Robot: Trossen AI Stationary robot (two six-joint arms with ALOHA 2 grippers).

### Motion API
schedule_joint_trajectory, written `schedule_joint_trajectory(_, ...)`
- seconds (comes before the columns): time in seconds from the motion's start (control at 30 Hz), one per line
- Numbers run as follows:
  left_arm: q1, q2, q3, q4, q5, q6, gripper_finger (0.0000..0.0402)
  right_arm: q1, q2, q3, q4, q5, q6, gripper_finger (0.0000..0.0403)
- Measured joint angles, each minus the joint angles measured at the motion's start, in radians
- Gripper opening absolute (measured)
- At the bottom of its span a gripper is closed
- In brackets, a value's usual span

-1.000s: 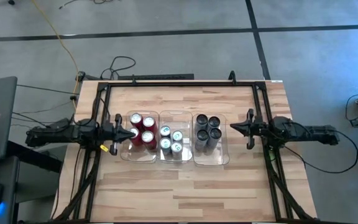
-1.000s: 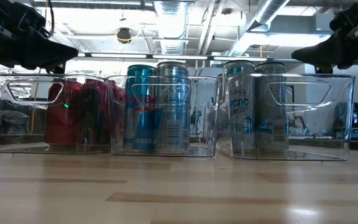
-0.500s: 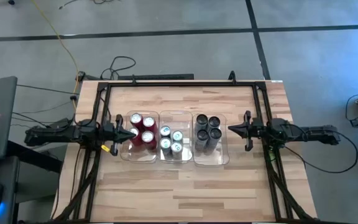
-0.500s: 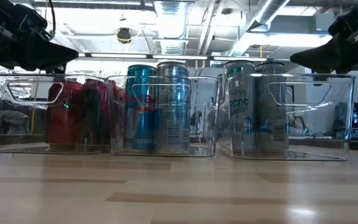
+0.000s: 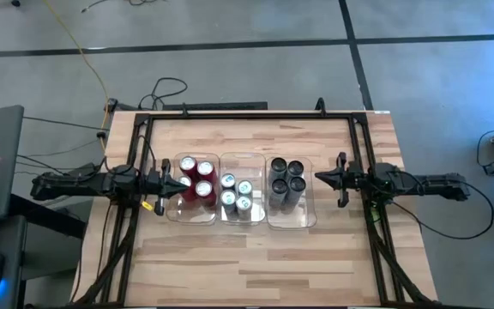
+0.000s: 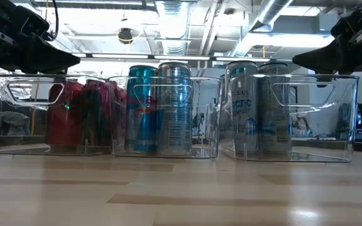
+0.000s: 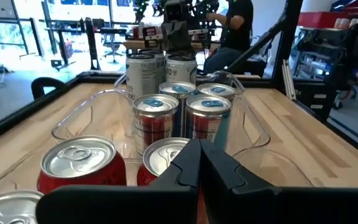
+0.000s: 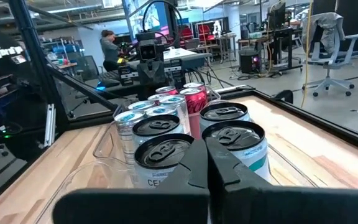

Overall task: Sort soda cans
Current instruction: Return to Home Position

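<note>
I see 3 clear bins (image 5: 290, 219) side by side on the middle of the tabletop (image 5: 256, 257): 4 red cans (image 5: 195, 178) in the left one, 4 silver-blue cans (image 5: 236, 194) in the middle, 4 dark grey cans (image 5: 287, 180) in the right. My left pincer (image 5: 175, 182), pressed together and empty, hovers at the red cans' outer edge. My right pincer (image 5: 321, 178), likewise pressed together, hangs just beside the grey cans.

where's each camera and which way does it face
High: above the table, straight down; both arms.
Low: table height, level across the bins; arms enter top corners.
Left wrist: past shut left end effector, over red cans.
Right wrist: past shut right end effector, over grey cans.
Shared: both wrist views see the silver-blue cans.
</note>
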Motion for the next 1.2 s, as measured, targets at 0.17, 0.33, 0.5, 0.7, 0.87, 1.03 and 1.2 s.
schedule_joint_trajectory(0.17, 0.000, 0.000, 0.000, 0.064, -0.001, -0.016, 0.0000, 0.001, 0.000, 0.000, 0.000, 0.000, 0.026, 0.0004)
schedule_joint_trajectory(0.33, 0.000, -0.022, -0.001, 0.143, 0.017, -0.039, 0.0000, 0.006, 0.000, -0.001, 0.000, 0.000, 0.057, 0.0004)
schedule_joint_trajectory(0.5, 0.000, -0.085, -0.001, 0.081, 0.038, -0.036, 0.0000, 0.006, 0.000, -0.001, -0.001, 0.000, 0.058, 0.0004)
schedule_joint_trajectory(0.7, 0.000, -0.081, -0.001, 0.031, 0.060, -0.038, 0.0000, 0.006, 0.001, -0.001, -0.001, 0.000, 0.059, 0.0004)
schedule_joint_trajectory(0.87, 0.000, -0.076, -0.001, 0.014, 0.036, -0.067, 0.0000, 0.006, 0.001, -0.002, -0.001, 0.000, 0.060, 0.0004)
schedule_joint_trajectory(1.03, 0.000, -0.077, -0.001, 0.008, 0.011, -0.117, 0.0000, 0.006, 0.001, -0.002, -0.001, 0.001, 0.060, 0.0004)
schedule_joint_trajectory(1.2, 0.000, -0.077, -0.001, 0.007, 0.009, -0.121, 0.0000, 0.006, 0.001, -0.002, -0.001, 0.001, 0.060, 0.0004)
